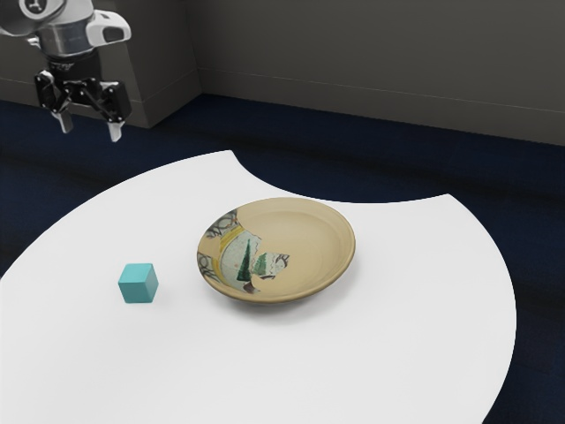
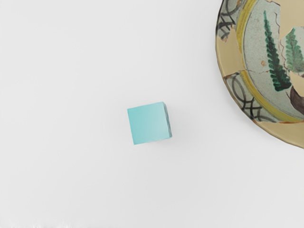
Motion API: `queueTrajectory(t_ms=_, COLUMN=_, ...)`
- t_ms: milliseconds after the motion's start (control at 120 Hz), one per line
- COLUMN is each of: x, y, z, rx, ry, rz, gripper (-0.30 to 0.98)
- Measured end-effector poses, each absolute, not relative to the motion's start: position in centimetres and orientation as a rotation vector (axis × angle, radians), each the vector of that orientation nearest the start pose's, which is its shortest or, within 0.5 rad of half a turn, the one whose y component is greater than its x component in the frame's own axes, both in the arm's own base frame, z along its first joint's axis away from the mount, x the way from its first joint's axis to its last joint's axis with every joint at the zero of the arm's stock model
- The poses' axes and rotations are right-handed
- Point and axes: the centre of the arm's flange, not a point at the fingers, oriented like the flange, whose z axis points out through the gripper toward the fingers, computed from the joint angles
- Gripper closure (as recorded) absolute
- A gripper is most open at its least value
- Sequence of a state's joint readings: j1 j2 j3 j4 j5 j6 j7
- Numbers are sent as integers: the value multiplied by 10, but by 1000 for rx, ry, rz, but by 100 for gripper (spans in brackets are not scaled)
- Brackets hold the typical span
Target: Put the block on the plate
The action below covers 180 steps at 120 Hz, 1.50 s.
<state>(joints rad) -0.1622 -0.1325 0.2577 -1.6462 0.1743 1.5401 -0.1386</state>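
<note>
High at the exterior view's upper left, my gripper (image 1: 89, 126) is open, its two fingertips wide apart with nothing between them. A teal block (image 1: 138, 283) rests on the white table, well below the hand's height. Beside it, toward the exterior view's right, lies a round tan plate (image 1: 305, 252) with a painted pattern on one side; a gap of bare table separates the two. The wrist view shows the block (image 2: 149, 123) from above, slightly rotated, and part of the plate (image 2: 231, 57).
The white table (image 1: 406, 309) has a rounded edge with a curved cutout on its far side, behind the plate. Beyond it are a dark blue floor (image 1: 371, 225) and a grey wall (image 1: 371, 53).
</note>
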Motion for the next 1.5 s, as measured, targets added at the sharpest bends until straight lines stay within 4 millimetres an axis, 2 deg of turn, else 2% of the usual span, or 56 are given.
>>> queueTrajectory(t_ms=100, x=507, y=77, z=651, rx=-2972, ry=-386, rz=-30, gripper=0)
queueTrajectory(t_ms=167, x=506, y=85, z=637, rx=-2967, ry=-419, rz=10, gripper=0)
queueTrajectory(t_ms=200, x=504, y=95, z=619, rx=-2961, ry=-452, rz=61, gripper=0)
queueTrajectory(t_ms=283, x=496, y=115, z=553, rx=-2946, ry=-509, rz=206, gripper=0)
queueTrajectory(t_ms=450, x=484, y=112, z=447, rx=-2969, ry=-544, rz=313, gripper=0)
queueTrajectory(t_ms=533, x=482, y=113, z=410, rx=-2985, ry=-591, rz=311, gripper=0)
queueTrajectory(t_ms=608, x=488, y=120, z=382, rx=-2987, ry=-647, rz=300, gripper=0)
queueTrajectory(t_ms=742, x=503, y=128, z=344, rx=-2985, ry=-721, rz=248, gripper=0)
queueTrajectory(t_ms=858, x=514, y=126, z=324, rx=-2982, ry=-723, rz=185, gripper=0)
queueTrajectory(t_ms=1042, x=535, y=132, z=311, rx=-2978, ry=-710, rz=91, gripper=0)
queueTrajectory(t_ms=1192, x=535, y=154, z=305, rx=-2971, ry=-733, rz=67, gripper=0)
queueTrajectory(t_ms=1500, x=547, y=157, z=280, rx=-2989, ry=-717, rz=82, gripper=0)
